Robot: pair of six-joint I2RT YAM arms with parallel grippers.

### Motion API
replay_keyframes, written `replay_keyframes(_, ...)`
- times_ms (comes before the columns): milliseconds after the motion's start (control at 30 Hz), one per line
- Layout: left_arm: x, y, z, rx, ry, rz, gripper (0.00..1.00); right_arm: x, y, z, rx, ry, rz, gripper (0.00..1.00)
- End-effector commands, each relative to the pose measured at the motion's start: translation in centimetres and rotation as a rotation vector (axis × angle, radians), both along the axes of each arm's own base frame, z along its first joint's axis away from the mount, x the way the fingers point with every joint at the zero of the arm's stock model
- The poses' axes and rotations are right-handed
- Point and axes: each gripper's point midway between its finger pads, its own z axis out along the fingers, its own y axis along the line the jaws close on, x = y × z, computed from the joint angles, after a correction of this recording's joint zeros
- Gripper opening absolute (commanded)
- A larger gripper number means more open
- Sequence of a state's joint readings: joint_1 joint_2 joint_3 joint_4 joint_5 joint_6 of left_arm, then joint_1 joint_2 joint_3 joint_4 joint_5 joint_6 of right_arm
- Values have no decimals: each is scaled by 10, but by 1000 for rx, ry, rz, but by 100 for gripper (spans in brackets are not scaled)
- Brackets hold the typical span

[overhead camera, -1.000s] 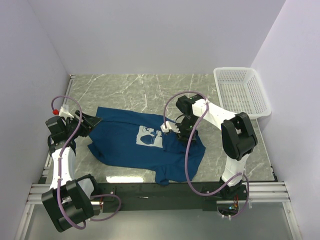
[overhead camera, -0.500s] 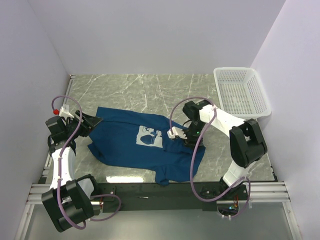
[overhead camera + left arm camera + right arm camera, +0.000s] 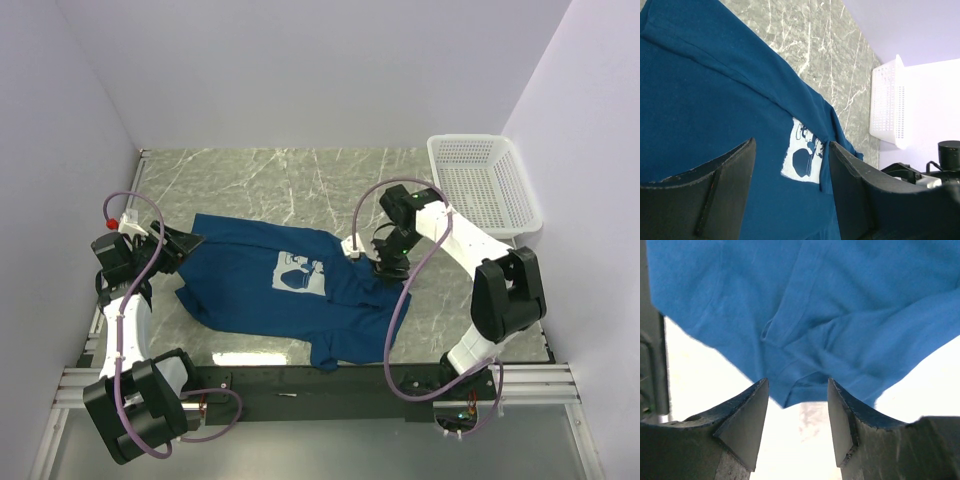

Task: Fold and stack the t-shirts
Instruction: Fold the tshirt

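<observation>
Grey veined marble table (image 3: 250, 175), bare stone along its far and right sides. Dark blue cotton t-shirt (image 3: 240, 290), rumpled, spread centre-left, white print up. White plastic mesh basket (image 3: 485, 185), far right corner. Left gripper (image 3: 791, 144) at the shirt's left edge, right gripper (image 3: 798, 382) over its right hem; both spread wide, empty.

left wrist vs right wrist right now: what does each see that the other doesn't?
Left wrist only: the white chest print, the marble table, the white mesh basket and part of the right arm at the lower right. Right wrist only: a creased fabric edge seen close up against a washed-out bright background, with no print or basket. Both: the dark blue t-shirt filling much of the frame, and each view's own gripper, the left gripper and the right gripper, fingers apart with nothing pinched between them.
</observation>
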State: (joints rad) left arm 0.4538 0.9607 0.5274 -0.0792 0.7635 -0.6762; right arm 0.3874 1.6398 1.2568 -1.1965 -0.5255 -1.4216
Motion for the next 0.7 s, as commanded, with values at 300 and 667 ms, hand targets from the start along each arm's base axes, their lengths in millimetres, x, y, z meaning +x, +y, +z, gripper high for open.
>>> replay_keyframes(300, 2, -3, 5, -3, -31, -24, 66, 32, 20, -11, -67, -132, 117, 58)
replay_keyframes(667, 2, -4, 6, -3, -34, -27, 65, 22, 6, -26, -139, -91, 115, 55)
